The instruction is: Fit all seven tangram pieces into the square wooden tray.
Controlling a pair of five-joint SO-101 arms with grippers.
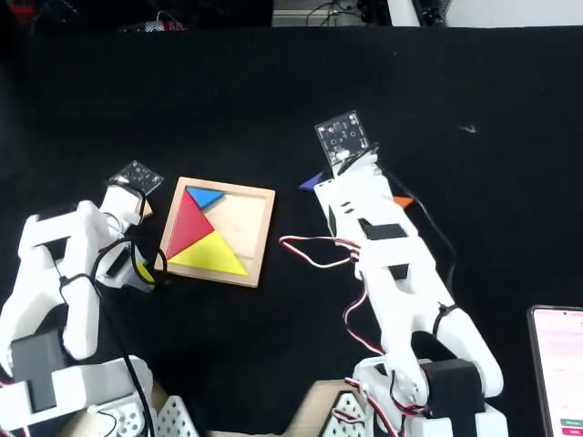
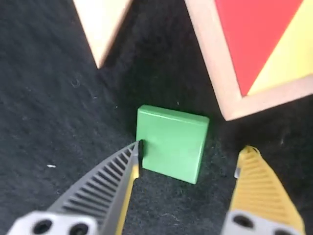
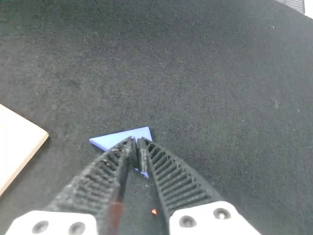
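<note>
My left end effector is spread astride the green square, only the grey finger touching it, so closing may skid it against the wooden tray.

This looks like a robotics lab bench. A black-cloth tabletop carries the left arm and right arm, both white with bare servo wires. Loose cables lie past its far edge, and a phone sits at its near right corner.

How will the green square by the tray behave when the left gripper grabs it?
The green square looks rigid and flat, so it probably won't roll or tip. Its smooth painted faces may slip in the open left gripper; a push would likely slide it.
</note>
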